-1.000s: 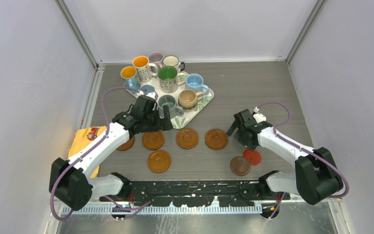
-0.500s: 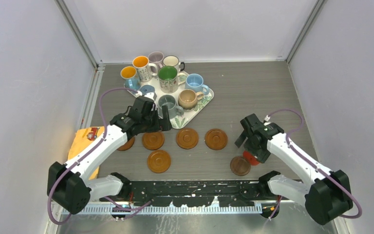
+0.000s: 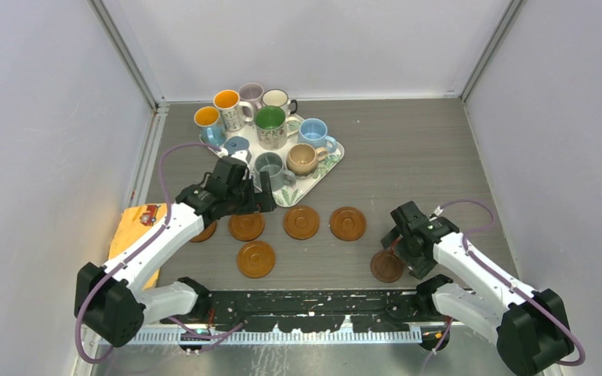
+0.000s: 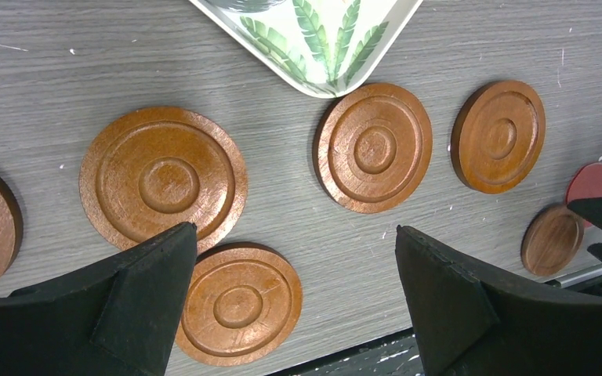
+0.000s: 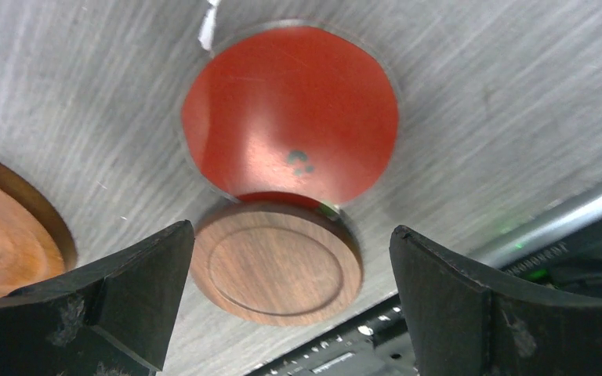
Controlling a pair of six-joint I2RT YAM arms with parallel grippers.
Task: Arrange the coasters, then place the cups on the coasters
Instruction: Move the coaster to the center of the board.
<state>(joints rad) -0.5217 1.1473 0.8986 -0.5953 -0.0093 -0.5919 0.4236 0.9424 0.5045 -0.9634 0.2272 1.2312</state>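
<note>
Leaf-green on white, that's the tray [image 3: 294,192], sitting toward the far left corner of the table [image 3: 423,149]. The cups [image 3: 269,119] are all bunched there, most of them on it. I can't tell whether those at the far edge of the bunch stand on the tray or just behind it.

My left gripper [image 3: 265,197] hangs over the tray's near corner, fingers [image 4: 125,313] spread wide with nothing between them. Below it I see the orange-brown coasters [image 4: 163,174], a row running across the middle of the table plus one closer to the near edge. Not a cup on any of them.

My right gripper [image 5: 290,229] is just as wide apart and empty. It looks straight down on the red coaster [image 5: 290,110] by the near edge, right of centre. The dark brown coaster [image 5: 277,262] touches its rim, perhaps lapping over it.

Against a second ago, my right arm has swung back from beside the row's right end toward the near edge. In the top view it now covers the red disc. The left arm has hardly shifted, and the coasters and cups lie where they were.
</note>
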